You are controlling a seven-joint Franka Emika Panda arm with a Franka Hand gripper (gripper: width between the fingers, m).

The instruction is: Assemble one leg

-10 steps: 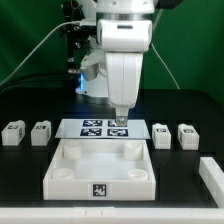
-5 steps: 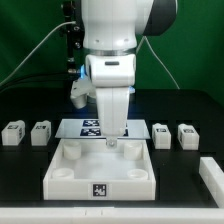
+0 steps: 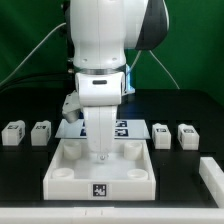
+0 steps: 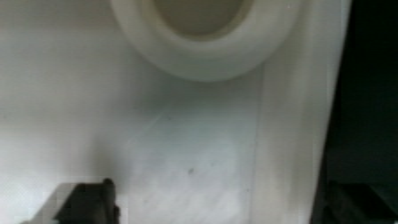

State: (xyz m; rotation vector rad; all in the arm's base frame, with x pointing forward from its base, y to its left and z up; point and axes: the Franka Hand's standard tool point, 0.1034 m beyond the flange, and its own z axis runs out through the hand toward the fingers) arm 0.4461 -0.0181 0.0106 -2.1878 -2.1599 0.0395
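Note:
My gripper [image 3: 101,155] hangs low astride the back wall of the large white recessed square piece [image 3: 60,172], near that wall's middle. It holds nothing. In the wrist view one dark finger [image 4: 80,202] shows beside the piece's white floor [image 4: 196,130] and a round corner socket [image 4: 199,30]. The gap of the gripper [image 4: 222,205] has the piece's back wall in it and the jaws stand apart. Several legs, small white blocks with tags, stand on the black table: two at the exterior view's left [image 3: 13,133] [image 3: 41,132] and two at its right [image 3: 161,134] [image 3: 187,133]. All are apart from the gripper.
The marker board [image 3: 134,128] lies flat behind the square piece, partly hidden by the arm. Another white part [image 3: 212,177] sits at the exterior view's lower right edge. Cables and a stand are at the back.
The arm has moved from over the marker board toward the camera and down, and the gripper now straddles the square piece's back wall. The legs have not moved.

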